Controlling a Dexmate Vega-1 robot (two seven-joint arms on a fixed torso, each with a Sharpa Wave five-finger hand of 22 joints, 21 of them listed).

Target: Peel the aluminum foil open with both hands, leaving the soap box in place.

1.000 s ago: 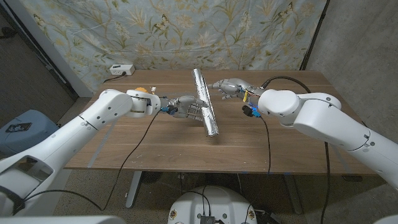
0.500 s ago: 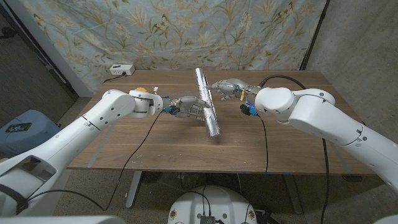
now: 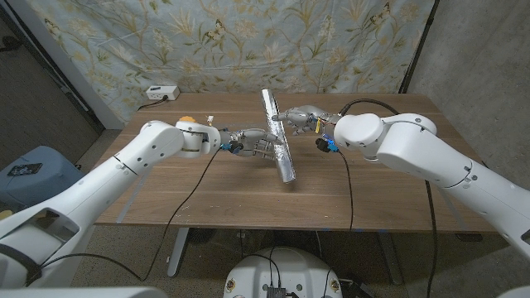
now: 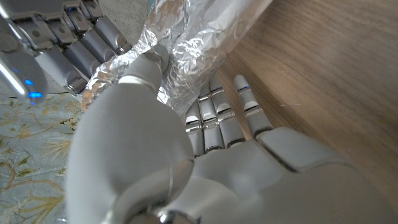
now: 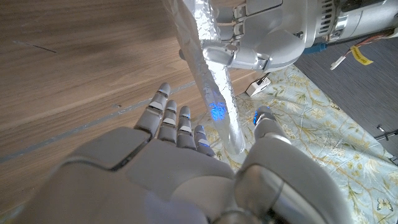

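A long tube of crumpled aluminum foil (image 3: 278, 141) is held up over the middle of the wooden table (image 3: 207, 190) and hides whatever it wraps. My left hand (image 3: 252, 142) meets it from the left. In the left wrist view its thumb (image 4: 140, 93) presses on the foil (image 4: 199, 43), and its fingers (image 4: 217, 118) lie underneath. My right hand (image 3: 300, 116) is open around the far upper part from the right. The foil (image 5: 211, 81) runs between that hand's thumb (image 5: 267, 124) and fingers (image 5: 177, 121), with my left hand (image 5: 261, 37) beyond it.
A white power strip (image 3: 161, 93) sits at the table's back left corner. A floral curtain (image 3: 248, 41) hangs behind the table. A blue bin (image 3: 25, 170) stands on the floor to the left. Bare wood lies on the near side of the foil.
My left hand has kept its hold on the foil. The right arm has drawn in a little toward the middle, and the foil's top end has shifted slightly right.
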